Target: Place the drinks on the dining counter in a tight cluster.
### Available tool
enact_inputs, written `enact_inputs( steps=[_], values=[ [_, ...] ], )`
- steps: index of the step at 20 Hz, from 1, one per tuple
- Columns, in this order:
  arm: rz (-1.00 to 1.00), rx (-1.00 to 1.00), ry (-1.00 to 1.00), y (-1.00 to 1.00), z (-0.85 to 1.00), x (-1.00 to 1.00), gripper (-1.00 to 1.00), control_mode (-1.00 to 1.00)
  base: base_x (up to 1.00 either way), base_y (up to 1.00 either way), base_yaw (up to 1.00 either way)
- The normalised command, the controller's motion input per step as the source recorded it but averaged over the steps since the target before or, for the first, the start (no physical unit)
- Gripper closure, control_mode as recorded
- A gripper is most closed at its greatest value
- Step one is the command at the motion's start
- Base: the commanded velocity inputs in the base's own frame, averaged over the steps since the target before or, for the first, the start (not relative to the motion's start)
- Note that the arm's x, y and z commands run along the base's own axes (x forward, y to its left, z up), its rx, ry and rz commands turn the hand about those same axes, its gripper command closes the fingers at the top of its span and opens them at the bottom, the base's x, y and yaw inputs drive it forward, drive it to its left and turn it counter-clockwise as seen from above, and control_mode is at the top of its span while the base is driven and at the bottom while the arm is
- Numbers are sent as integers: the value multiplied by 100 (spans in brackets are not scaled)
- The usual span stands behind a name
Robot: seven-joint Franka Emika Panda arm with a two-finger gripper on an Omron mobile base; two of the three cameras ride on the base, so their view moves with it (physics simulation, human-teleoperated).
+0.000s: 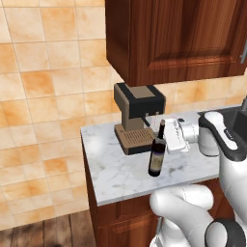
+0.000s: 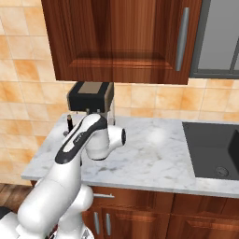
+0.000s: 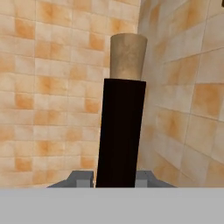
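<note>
Left base view: the wine bottle [image 1: 157, 153] stands upright on the marble desk [image 1: 120, 173], just in front of the coffee machine [image 1: 137, 116], with the gripper [image 1: 164, 134] at its neck. Right base view: the bottle's top [image 2: 69, 122] peeks out behind the arm, beside the machine [image 2: 91, 97]. Hand view: the dark neck and cork [image 3: 127, 57] sit between the fingertips [image 3: 81, 178], which press against it on both sides.
</note>
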Motion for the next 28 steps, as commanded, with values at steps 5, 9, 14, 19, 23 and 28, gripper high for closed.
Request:
enact_inputs(
  steps=[5, 9, 14, 19, 23, 28],
  values=[
    [0, 0, -5, 0, 3, -6, 100, -100, 0, 0, 0],
    [0, 0, 0, 0, 0, 0, 100, -100, 0, 0, 0],
    [0, 0, 0, 0, 0, -4, 100, -100, 0, 0, 0],
    [0, 0, 0, 0, 0, 0, 100, 100, -47, 3, 2],
    [0, 0, 0, 0, 0, 0, 100, 100, -59, 10, 13],
    [0, 0, 0, 0, 0, 0, 100, 100, -36, 13, 78]
  ],
)
